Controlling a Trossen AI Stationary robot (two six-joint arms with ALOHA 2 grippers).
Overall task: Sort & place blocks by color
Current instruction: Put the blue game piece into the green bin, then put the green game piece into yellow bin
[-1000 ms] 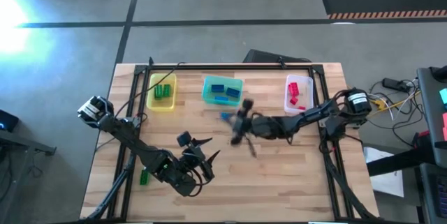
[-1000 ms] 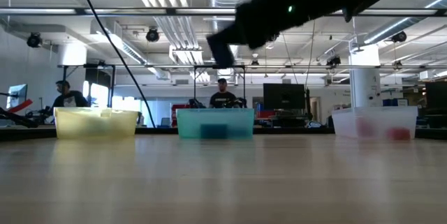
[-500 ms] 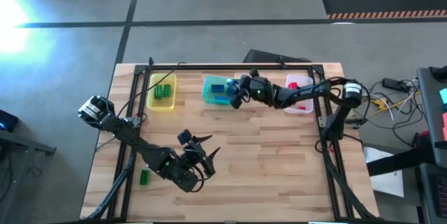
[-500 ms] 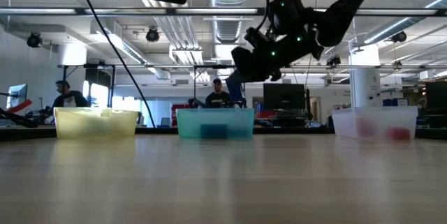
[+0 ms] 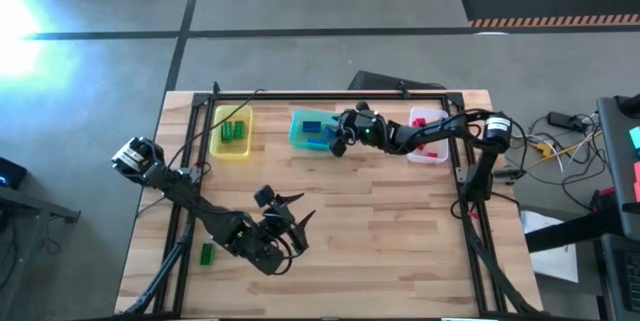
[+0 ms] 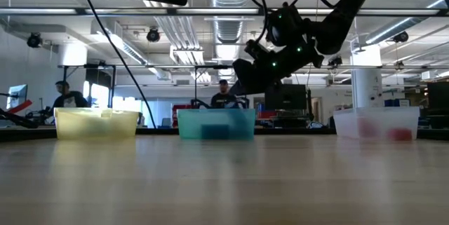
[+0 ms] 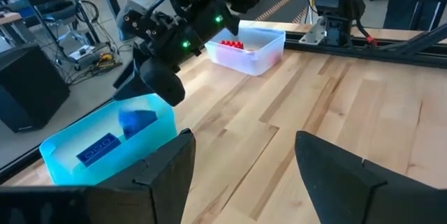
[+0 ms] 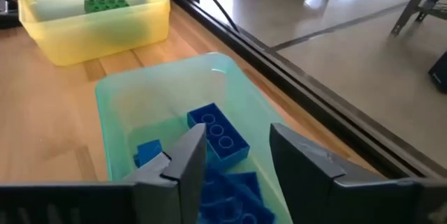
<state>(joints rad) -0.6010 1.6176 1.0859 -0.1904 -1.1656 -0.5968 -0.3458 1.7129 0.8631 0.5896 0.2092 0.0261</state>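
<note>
Left gripper (image 5: 285,223) idle, fingers spread, one green block (image 5: 206,253) well off to its side. Right gripper (image 8: 234,158) above teal bin (image 5: 298,131), fingers apart, apparently empty; blue blocks (image 8: 218,139) lie directly below.

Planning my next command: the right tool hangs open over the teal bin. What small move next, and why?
Probably lift the right tool straight up, clear of the translucent teal plastic bin: its fingers are apart, empty, and the small blue plastic bricks already lie inside the bin. The left tool waits.
</note>
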